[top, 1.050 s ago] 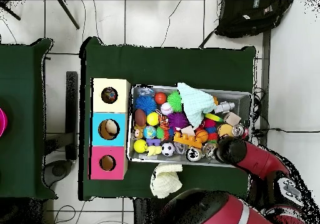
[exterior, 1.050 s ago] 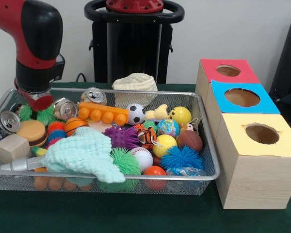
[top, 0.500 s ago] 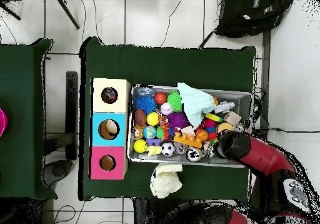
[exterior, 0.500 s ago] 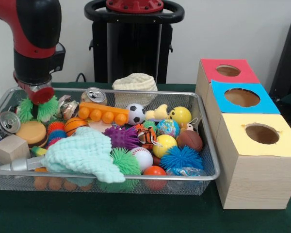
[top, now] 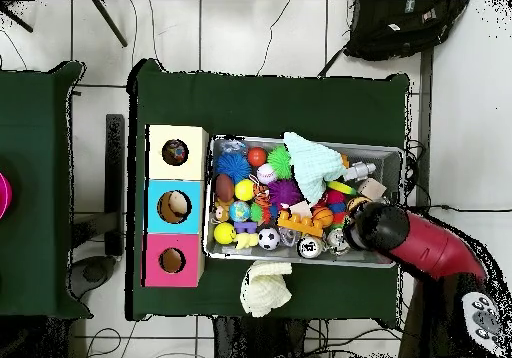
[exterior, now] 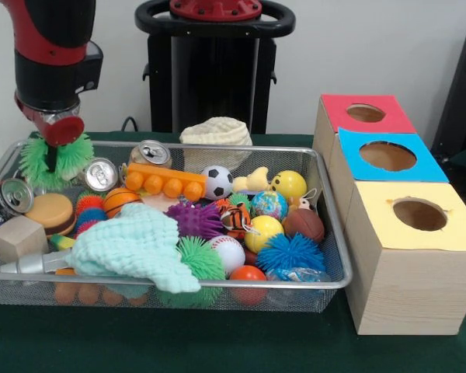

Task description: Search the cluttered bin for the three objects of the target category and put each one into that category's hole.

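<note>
My gripper point(exterior: 53, 158) hangs over the left far corner of the wire bin point(exterior: 217, 283), shut on a green spiky ball point(exterior: 32, 162) lifted clear of the other toys. In the overhead view the red arm point(top: 378, 225) covers the gripper and ball. More spiky balls lie in the bin: purple point(exterior: 194, 220), green point(exterior: 199, 261), blue point(exterior: 290, 252). To the right stand three wooden boxes with holes on top: red point(exterior: 365, 114), blue point(exterior: 388, 156), yellow point(exterior: 419, 214).
Drink cans point(exterior: 101, 174) point(exterior: 150, 153) point(exterior: 12, 196) lie below and beside the gripper. A mint cloth point(exterior: 132, 245) covers the bin's front left. Sport balls, an orange block point(exterior: 165, 182), a burger toy point(exterior: 50, 211) fill the bin. A cream cloth point(exterior: 215, 131) sits behind it.
The arm has risen out of the bin's left corner, and the green spiky ball has come up with the gripper. A can beneath it now shows fully.
</note>
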Robot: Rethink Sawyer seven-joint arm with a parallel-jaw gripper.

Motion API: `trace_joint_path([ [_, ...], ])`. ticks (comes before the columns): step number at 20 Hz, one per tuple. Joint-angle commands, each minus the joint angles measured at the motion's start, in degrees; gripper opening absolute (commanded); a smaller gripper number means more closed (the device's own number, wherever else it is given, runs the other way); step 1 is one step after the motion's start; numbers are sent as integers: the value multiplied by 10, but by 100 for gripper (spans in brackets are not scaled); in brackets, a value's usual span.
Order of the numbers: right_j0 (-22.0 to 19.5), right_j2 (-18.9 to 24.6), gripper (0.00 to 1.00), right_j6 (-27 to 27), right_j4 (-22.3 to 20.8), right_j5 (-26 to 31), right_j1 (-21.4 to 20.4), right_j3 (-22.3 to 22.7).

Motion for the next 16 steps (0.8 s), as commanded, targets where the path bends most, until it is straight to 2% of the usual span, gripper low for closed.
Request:
trace_joint_path([
  [1, 14, 50, 0, 3, 16, 98, -44, -27],
  [6, 13, 60, 0, 0, 18, 105, -51, -47],
  [12, 23, 61, 0, 22, 5, 33, -28, -72],
  [13, 27, 56, 0, 32, -2, 4, -16, -78],
  [16, 28, 56, 0, 40, -6, -24, 5, -91],
])
